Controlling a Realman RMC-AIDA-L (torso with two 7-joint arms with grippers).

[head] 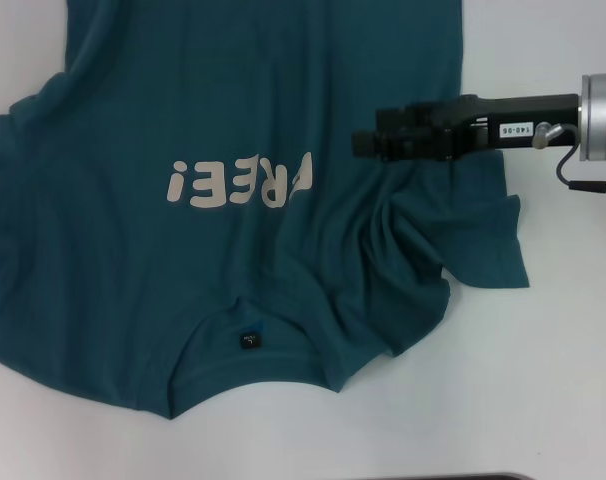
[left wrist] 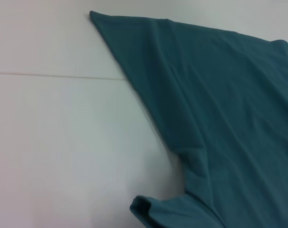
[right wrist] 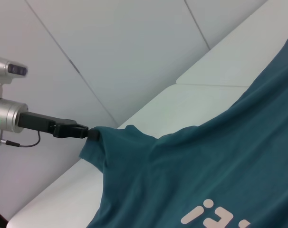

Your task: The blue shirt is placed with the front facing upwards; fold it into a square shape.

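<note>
Blue shirt (head: 233,170) is lying print-up on the counter (head: 543,380); right end effector (head: 368,143), at three o'clock, is pinching its sleeve fabric and should carry it across smoothly, while left end effector (right wrist: 92,134) is gripping the opposite sleeve.

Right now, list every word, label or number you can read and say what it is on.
"FREE!": off-white print on the blue shirt, upside down in the head view.
"140-06": sticker on the right gripper, roughly read.
Black neck label: too small to read.
</note>
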